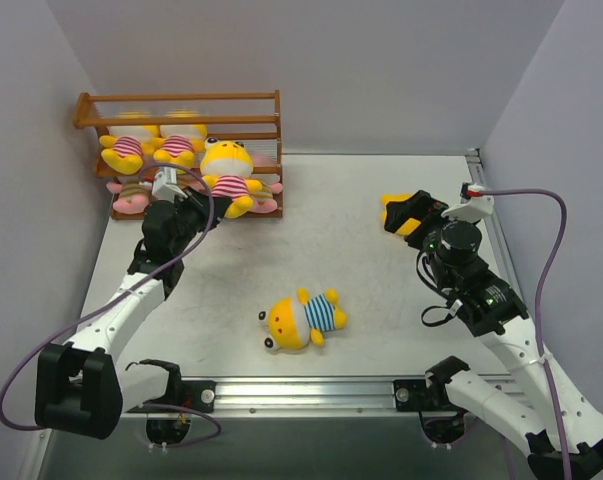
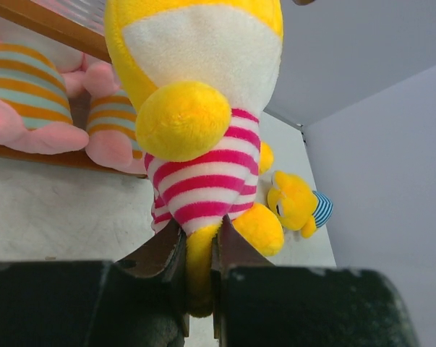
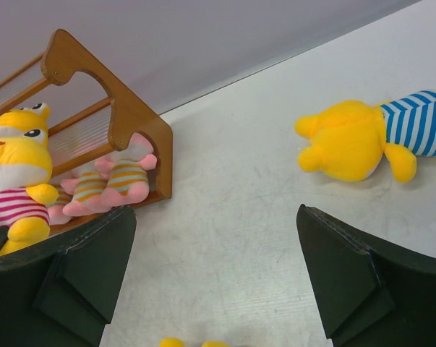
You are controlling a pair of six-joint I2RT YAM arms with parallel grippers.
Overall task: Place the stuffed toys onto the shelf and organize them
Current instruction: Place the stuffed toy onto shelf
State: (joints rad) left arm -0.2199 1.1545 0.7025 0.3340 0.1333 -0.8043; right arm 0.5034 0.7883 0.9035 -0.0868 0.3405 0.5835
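The wooden shelf (image 1: 181, 98) stands at the back left. Two yellow toys in pink stripes (image 1: 126, 148) sit on its middle tier, and pink toys (image 1: 131, 195) on the bottom one. My left gripper (image 2: 199, 246) is shut on the yellow leg of a third pink-striped toy (image 2: 203, 108), held upright before the shelf's right half (image 1: 228, 172). A blue-striped yellow toy (image 1: 303, 318) lies mid-table. My right gripper (image 3: 214, 267) is open and empty, over the table at the right (image 1: 413, 212), with a yellow toy (image 1: 393, 205) partly under it. A blue-striped toy (image 3: 369, 137) lies beyond its right finger.
Grey walls close in the table on the left, back and right. The shelf's end panel (image 3: 134, 119) faces the right wrist camera, with pink toys (image 3: 105, 189) beside it. A bit of yellow plush (image 3: 192, 343) shows at the bottom edge of that view. The metal rail (image 1: 301, 388) runs along the near edge.
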